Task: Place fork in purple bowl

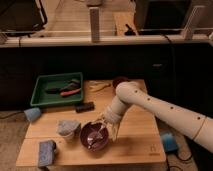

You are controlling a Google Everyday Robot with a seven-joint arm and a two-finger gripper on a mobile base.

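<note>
The purple bowl (95, 136) sits near the front edge of the wooden counter (135, 145), just right of a small grey cup (68, 128). The pincer (106, 125) hangs at the bowl's right rim; whether it is parted or holds anything, I cannot tell. A green tray (42, 95) lies behind.

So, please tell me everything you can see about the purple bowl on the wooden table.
The round, glossy, dark purple bowl stands upright near the front edge of the light wooden table, about in the middle. It is deep, with a smooth rim, and looks like glazed ceramic or plastic; light reflects inside it. The robot's gripper is over its right rim, reaching into it. A small grey cup stands just to its left, perhaps touching it. What lies inside the bowl cannot be made out.
</note>
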